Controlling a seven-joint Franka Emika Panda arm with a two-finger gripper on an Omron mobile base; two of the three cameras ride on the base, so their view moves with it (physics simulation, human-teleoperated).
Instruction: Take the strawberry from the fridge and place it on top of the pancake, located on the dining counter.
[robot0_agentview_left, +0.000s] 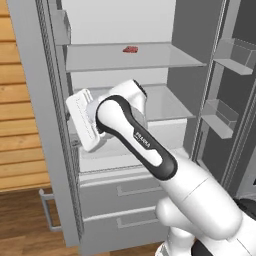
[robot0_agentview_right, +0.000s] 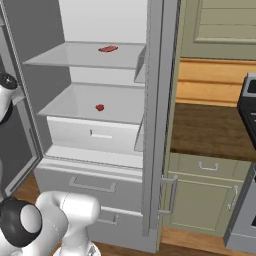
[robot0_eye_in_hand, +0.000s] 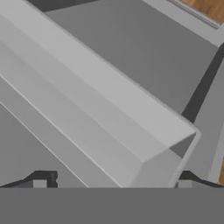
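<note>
Looking from the left, I see the fridge (robot0_agentview_left: 60, 125) standing open, its white inside and clear shelves in plain sight. My arm rises in front of it, the hand tucked in at the left side near the lower shelf. In the hand view the claw (robot0_eye_in_hand: 112, 183) points at a pale ledge of the fridge, and its two dark tips sit wide apart with nothing between them, so I read it as released and holding nothing.

Moving right, the upper shelf (robot0_agentview_right: 85, 55) carries the flatter pinkish-red lump (robot0_agentview_right: 108, 49), which I will leave alone. Below it, on the lower shelf (robot0_agentview_right: 90, 102), the strawberry (robot0_agentview_right: 100, 107) rests by itself toward the middle, well apart from the walls and from the white drawer (robot0_agentview_right: 95, 134) underneath.

I judge the berry light and soft, with a skin that bruises under a hard pinch and a rounded body that could roll or squirt out sideways. I would come down over it from above or slightly from the front, straddle its widest part with both tips, and close gently, just enough to lift. A shelf this smooth gives it nothing to brace against, so I would keep the approach centred.

Further right stands a wood-topped surface (robot0_agentview_right: 210, 130) over green cabinets.
</note>
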